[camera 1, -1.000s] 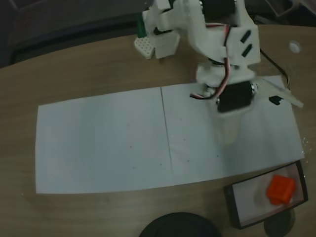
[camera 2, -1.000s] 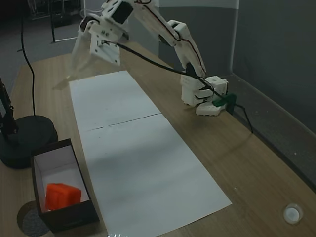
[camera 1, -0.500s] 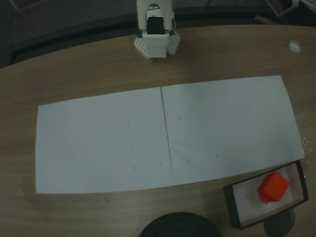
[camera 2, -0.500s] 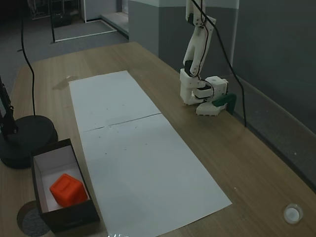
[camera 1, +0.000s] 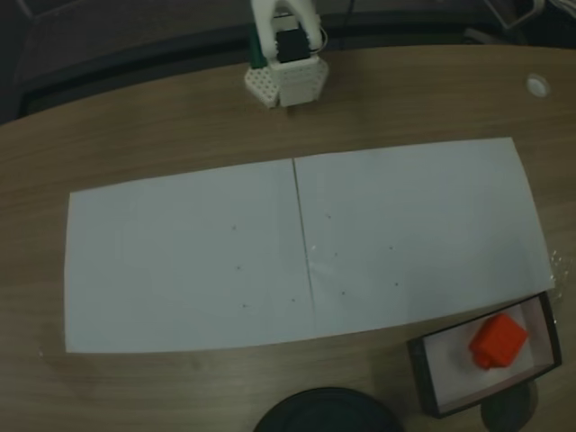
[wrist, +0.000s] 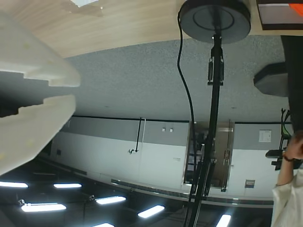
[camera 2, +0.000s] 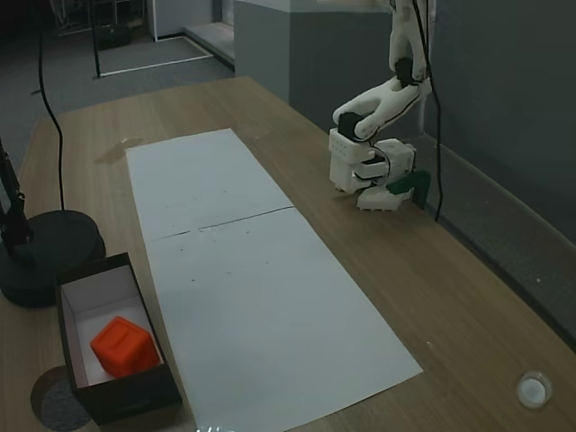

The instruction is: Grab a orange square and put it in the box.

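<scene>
The orange square (camera 1: 498,342) lies tilted inside the box (camera 1: 421,376), near its right end in a fixed view. In the other fixed view the orange square (camera 2: 124,346) rests on the pale floor of the box (camera 2: 117,396) at the table's near left. The arm (camera 2: 382,103) is folded back over its base (camera 1: 283,76), far from the box. In the wrist view my gripper (wrist: 75,91) points level out at the room, its white fingers (wrist: 33,61) nearly together with nothing between them. The box (wrist: 279,16) shows at that view's top right.
White paper (camera 1: 297,247) covers the middle of the wooden table. A round black disc (camera 2: 45,252) carrying a pole (wrist: 215,71) stands beside the box. A small white cap (camera 1: 537,85) lies near a table corner. A person's arm (wrist: 289,156) shows at the wrist view's right edge.
The arm has left the table's box side, risen and folded back over its base. The orange square, already in the box earlier, now lies still.
</scene>
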`<action>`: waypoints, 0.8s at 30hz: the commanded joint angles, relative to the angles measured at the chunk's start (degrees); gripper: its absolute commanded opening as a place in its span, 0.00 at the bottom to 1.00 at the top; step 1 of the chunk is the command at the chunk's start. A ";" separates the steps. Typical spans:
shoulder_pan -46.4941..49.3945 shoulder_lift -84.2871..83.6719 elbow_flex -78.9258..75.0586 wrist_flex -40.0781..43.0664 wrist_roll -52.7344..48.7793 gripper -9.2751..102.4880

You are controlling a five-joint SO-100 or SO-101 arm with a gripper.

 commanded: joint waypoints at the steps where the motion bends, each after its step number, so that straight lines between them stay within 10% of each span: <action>1: 0.09 9.49 10.99 -5.45 -0.18 0.08; 24: 3.60 34.28 77.96 -35.60 0.26 0.08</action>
